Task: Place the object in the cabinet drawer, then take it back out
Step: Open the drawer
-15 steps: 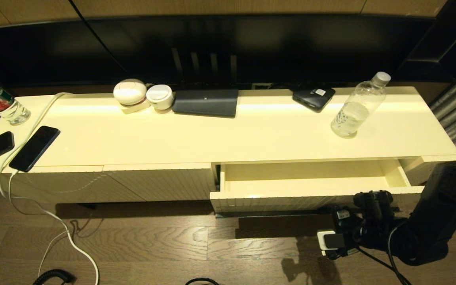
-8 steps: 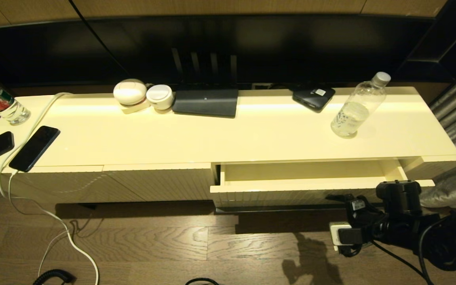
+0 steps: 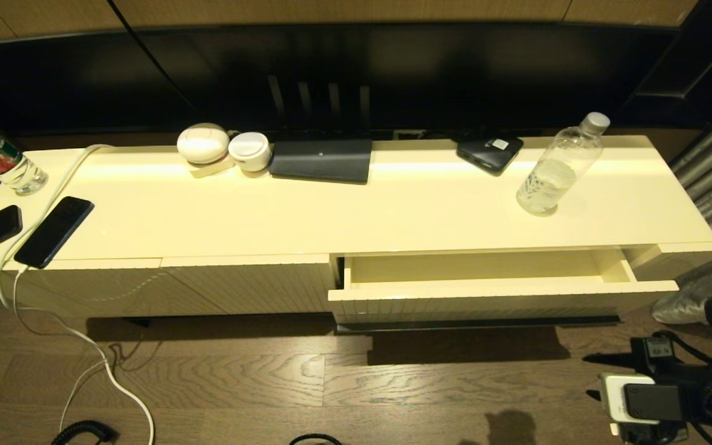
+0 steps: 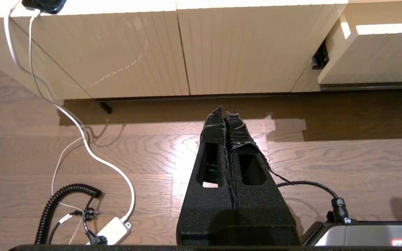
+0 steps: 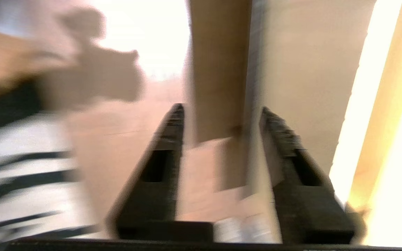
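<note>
the label-free water bottle [image 3: 559, 168] stands upright on the counter [image 3: 343, 210], behind the cabinet drawer [image 3: 492, 290], which is pulled out. right pincer [image 5: 222, 111] gapes wide, holding nothing; left pincer [image 4: 226, 113] pressed together above the floor. no writing readable.

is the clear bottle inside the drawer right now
No, the clear bottle stands upright on the cabinet top, behind the open drawer, whose visible interior is bare.

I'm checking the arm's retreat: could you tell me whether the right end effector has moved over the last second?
Yes. The right end effector has drawn back from the cabinet drawer, rightward and toward the robot, over the floor.
</note>
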